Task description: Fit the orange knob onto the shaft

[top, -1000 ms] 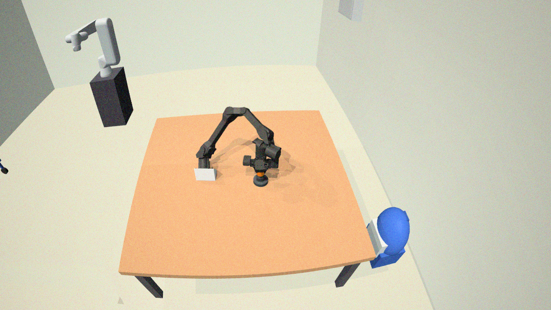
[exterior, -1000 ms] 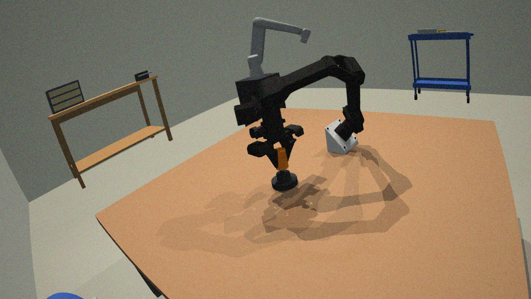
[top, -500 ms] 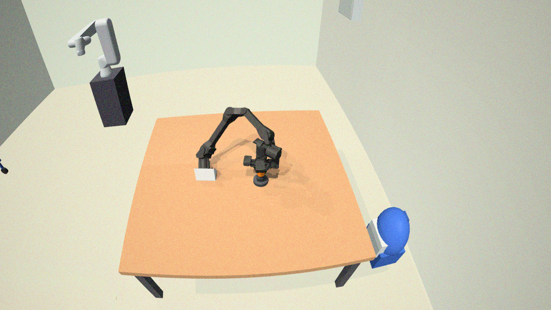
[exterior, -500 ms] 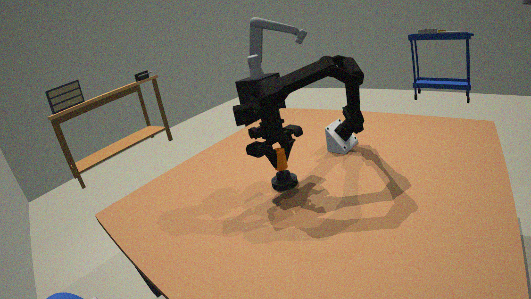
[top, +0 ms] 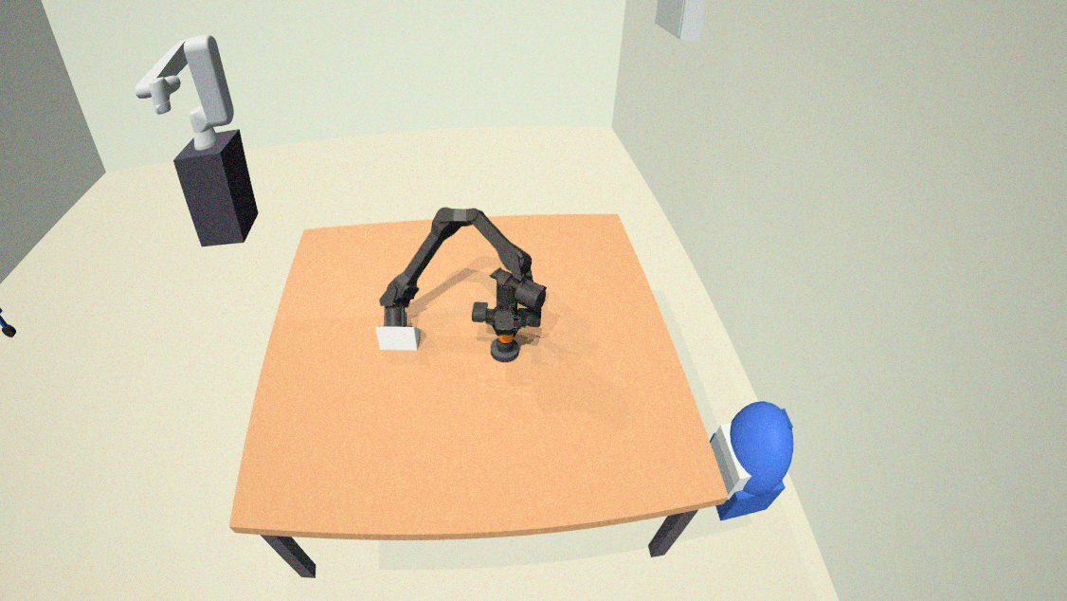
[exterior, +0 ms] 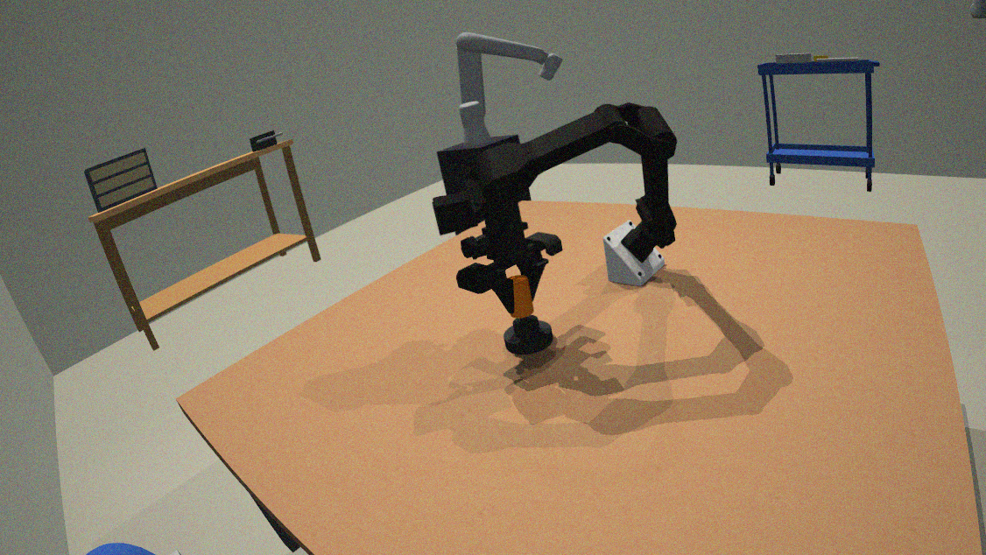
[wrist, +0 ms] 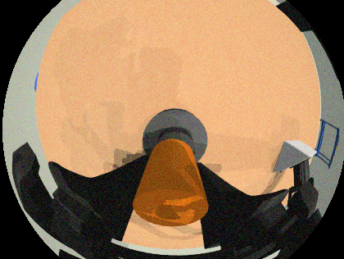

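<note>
The orange knob point(top: 506, 338) point(exterior: 523, 298) point(wrist: 169, 186) is a tapered piece held between the fingers of my gripper point(exterior: 524, 305) point(wrist: 172, 164), which is shut on it. The dark round pedestal point(top: 504, 355) point(exterior: 528, 340) point(wrist: 174, 117) stands on the table directly beneath, with a narrower raised middle. The knob's lower end is right at the top of that raised middle in the exterior view; the pedestal's wide base shows well below it. The shaft is hidden, so I cannot tell how far it sits in the hole. The knob's hole and its flat side are also hidden.
The arm's light wedge-shaped mount point(top: 397, 338) point(exterior: 624, 265) point(wrist: 292, 152) stands on the wooden table point(top: 447, 447) point(exterior: 689, 468), off to one side of the pedestal. A blue chair point(top: 761, 447) is by the table's right corner in the top view. Another arm, a bench and a cart stand away from the table.
</note>
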Available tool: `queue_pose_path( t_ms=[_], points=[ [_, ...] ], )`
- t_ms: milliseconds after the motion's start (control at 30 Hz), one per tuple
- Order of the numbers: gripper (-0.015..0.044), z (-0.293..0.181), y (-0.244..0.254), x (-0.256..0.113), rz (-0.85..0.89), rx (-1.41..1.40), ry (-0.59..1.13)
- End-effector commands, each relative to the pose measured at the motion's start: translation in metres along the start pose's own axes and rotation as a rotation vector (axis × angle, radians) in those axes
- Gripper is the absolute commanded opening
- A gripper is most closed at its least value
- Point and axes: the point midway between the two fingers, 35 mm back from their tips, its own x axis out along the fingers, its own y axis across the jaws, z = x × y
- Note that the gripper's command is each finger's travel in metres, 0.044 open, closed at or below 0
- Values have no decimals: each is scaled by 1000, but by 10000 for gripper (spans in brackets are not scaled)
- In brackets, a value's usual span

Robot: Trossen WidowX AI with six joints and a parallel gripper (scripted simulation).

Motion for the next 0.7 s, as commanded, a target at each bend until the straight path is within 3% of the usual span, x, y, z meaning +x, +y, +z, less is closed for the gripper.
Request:
queue_pose_path(
  t_ms=[0,667],
  points=[
    [0,0,-1,-1,3,4,2],
    [0,-1,-7,-3,2,214,2]
  ],
)
